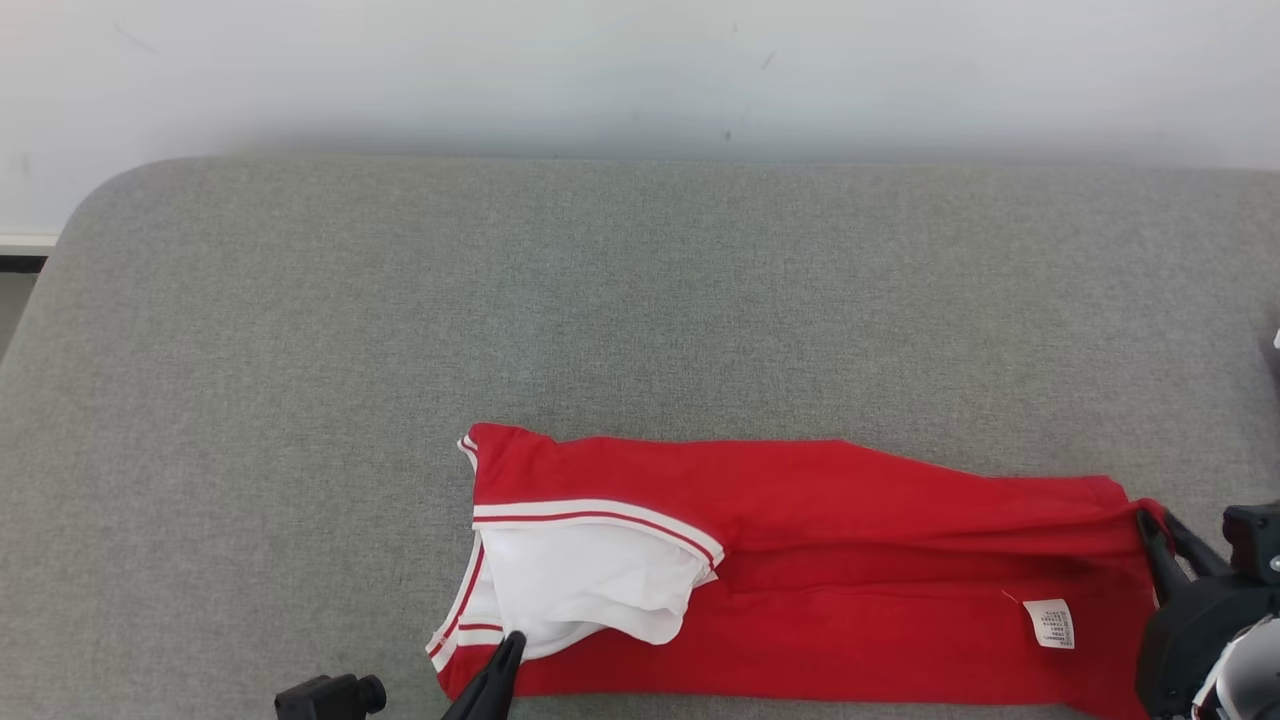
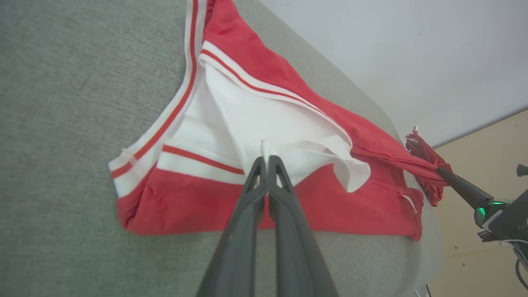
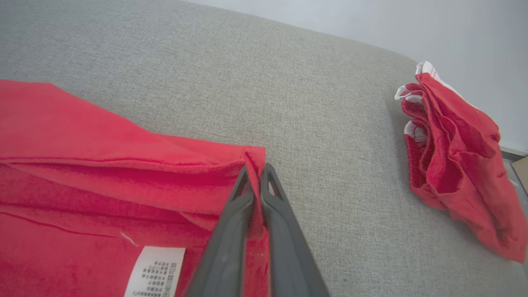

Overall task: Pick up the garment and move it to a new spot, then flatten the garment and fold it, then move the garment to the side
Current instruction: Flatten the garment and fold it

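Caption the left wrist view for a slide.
Left gripper pinches the white inner layer of a red garment on a grey upholstered surface.

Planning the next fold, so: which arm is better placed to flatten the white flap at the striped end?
Left, likely. The left tool is shut on the white flap itself; the right tool pinches the hem corner of the garment, at the opposite end.

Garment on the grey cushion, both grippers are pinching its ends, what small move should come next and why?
Probably let go: open both grippers. The garment lies flat on the cushion as a long folded strip, the left gripper pinching its white layer, the right gripper its red hem.
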`<state>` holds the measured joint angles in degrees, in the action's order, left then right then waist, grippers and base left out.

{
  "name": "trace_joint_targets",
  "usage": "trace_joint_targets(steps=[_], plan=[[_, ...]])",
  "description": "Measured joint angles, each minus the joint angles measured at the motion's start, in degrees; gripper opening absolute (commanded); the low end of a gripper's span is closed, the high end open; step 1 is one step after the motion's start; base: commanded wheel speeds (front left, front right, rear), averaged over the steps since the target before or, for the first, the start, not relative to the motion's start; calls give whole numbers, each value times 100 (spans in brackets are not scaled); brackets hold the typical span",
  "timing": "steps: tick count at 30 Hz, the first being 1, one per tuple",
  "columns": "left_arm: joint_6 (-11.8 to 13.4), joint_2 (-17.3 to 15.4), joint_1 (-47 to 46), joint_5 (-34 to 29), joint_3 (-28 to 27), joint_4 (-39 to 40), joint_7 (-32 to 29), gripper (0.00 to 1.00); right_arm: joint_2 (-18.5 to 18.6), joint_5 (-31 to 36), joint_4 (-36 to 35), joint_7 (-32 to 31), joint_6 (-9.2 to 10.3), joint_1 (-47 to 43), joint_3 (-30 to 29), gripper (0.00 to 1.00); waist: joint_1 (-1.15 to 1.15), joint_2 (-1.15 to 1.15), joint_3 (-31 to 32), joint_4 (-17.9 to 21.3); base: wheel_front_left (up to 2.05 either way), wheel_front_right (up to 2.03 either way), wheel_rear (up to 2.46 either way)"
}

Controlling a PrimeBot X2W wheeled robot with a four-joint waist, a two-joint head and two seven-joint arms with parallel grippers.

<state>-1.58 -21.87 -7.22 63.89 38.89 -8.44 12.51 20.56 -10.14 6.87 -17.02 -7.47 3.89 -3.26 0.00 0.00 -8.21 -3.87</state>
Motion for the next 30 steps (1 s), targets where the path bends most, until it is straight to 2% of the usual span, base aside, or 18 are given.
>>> trace_joint_targets(steps=[1,2,3,4,8,11,14,18,21,24,30], plan=[[7,4,8,-2,0,-35,1,11,-12,7,-4,-7,0,-22,-48,100,0,0,15,-1,0,0,0],[13,3,7,-27,2,-71,4,11,-26,5,-4,-10,0,-38,-83,100,0,0,30,-1,0,0,0],[40,9,7,-70,9,-110,14,83,-33,2,2,-12,0,-49,-86,100,0,0,46,-1,0,0,0],[58,20,7,-99,7,-154,51,100,-45,-15,5,-12,0,-63,-87,100,0,0,65,-1,0,0,0],[162,29,3,-370,-9,-282,127,100,-110,-169,-30,-12,0,-208,-126,100,0,0,167,-6,0,0,0],[215,11,9,-614,-245,-278,212,100,-232,-324,-200,-11,0,-415,-321,100,0,0,268,-17,0,0,0],[268,83,80,-1072,-855,-91,237,100,-422,-490,-332,-65,0,-618,-614,100,0,0,379,-29,0,0,0],[303,385,387,-1989,-1724,331,253,100,-869,-751,-447,-223,0,-766,-1074,100,0,0,523,-47,0,0,0],[249,571,623,-2629,-2231,545,253,100,-1110,-881,-461,-374,0,-775,-1261,100,0,0,600,-52,0,0,0],[70,823,834,-3268,-2721,713,253,100,-1301,-910,-363,-614,0,-691,-1477,100,-1,0,613,-44,0,0,0],[-156,1120,972,-3820,-3258,813,253,100,-1460,-899,-133,-987,0,-345,-1783,100,0,0,529,-55,0,0,0]])
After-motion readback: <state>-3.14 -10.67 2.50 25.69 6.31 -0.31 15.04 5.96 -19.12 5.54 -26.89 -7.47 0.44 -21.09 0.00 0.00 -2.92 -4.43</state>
